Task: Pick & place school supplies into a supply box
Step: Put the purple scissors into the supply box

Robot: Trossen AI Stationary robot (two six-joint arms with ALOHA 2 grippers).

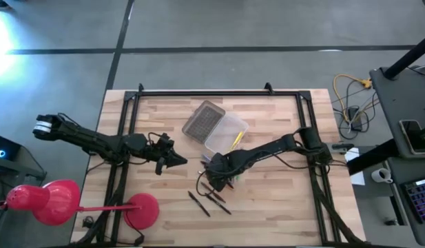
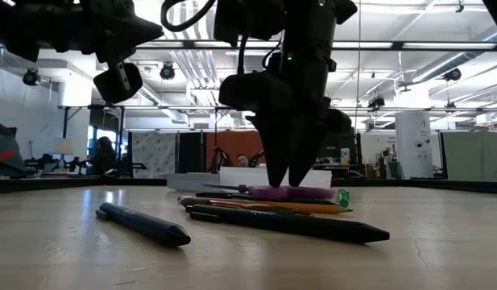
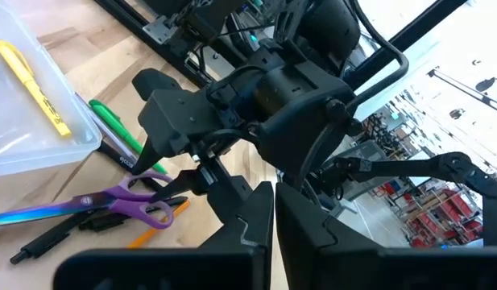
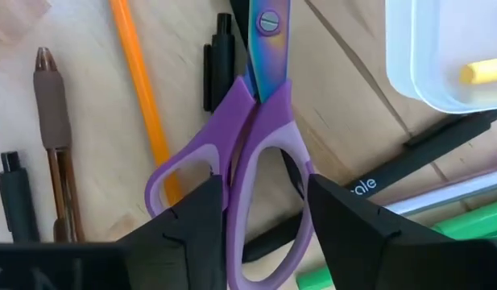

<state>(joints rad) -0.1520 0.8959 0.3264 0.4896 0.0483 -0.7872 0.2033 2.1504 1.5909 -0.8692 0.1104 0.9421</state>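
Purple-handled scissors [image 4: 260, 121] lie on the table in a pile of supplies: an orange pencil [image 4: 139, 89], black pens [image 2: 296, 223] and a green marker [image 3: 115, 129]. My right gripper [image 4: 268, 229] is down on the scissors' handle. The clear supply box [image 1: 229, 131] stands open just beyond the pile. It holds a yellow marker [image 3: 31, 84], and its dimpled lid [image 1: 203, 118] lies at its far left. My left gripper [image 1: 179, 161] hovers shut and empty to the left of the pile. My right gripper has one loop of the scissors' purple handle [image 4: 268, 173] between its two open fingers. One fingertip [image 4: 201, 211] stands in the other loop's hole and one stands outside. The fingers point down from above. The scissors lie flat on the table among the pens.
Two dark pens [image 1: 198, 204] lie apart nearer the table's front edge. A red desk lamp [image 1: 54, 203] stands at the near left corner. Black frame rails [image 1: 122, 138] run along the table's left and right sides.
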